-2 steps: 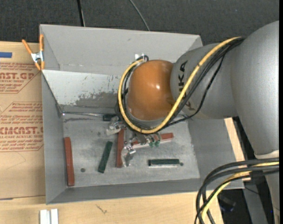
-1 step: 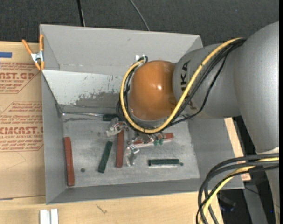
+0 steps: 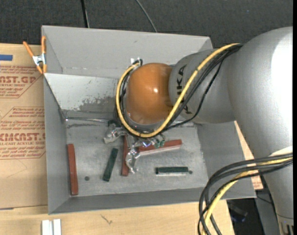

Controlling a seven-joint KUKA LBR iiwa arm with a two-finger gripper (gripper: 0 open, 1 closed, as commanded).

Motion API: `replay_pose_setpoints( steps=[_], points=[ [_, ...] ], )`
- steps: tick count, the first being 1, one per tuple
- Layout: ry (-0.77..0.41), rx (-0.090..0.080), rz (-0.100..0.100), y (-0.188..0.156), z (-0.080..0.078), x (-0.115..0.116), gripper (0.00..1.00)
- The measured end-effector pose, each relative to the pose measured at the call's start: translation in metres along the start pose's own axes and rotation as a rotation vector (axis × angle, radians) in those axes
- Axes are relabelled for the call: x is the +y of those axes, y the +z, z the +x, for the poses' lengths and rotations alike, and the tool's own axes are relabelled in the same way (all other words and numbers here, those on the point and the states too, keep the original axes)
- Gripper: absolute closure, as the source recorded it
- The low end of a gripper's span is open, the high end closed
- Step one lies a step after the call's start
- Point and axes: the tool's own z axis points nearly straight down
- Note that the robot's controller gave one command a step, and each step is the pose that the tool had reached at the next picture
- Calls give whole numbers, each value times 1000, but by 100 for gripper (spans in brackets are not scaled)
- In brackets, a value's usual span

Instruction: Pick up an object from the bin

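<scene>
Gripper [image 3: 132, 161] is down against the brown stick [image 3: 124, 168] just on its left, stick's long axis front-to-back (gripper's state: can't tell).

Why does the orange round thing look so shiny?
In the camera view, light leaves a pale glare patch on the arm's glossy orange cover; the silver arm gleams too, while the back wall of the grey bin looks dull and evenly lit.

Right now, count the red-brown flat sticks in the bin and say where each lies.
3. The red-brown flat stick by the left wall; the middle red-brown stick, beside a dark green bar; the slanted red-brown stick right of centre. The robot arm may hide others.
</scene>
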Motion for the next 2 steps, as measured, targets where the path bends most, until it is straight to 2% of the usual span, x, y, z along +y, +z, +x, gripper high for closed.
replay_pose_setpoints(
  steps=[1, 2],
  points=[
    [-10, -12, 6, 4, 15, 4, 100],
    [-10, -12, 6, 4, 15, 5, 100]
  ],
)
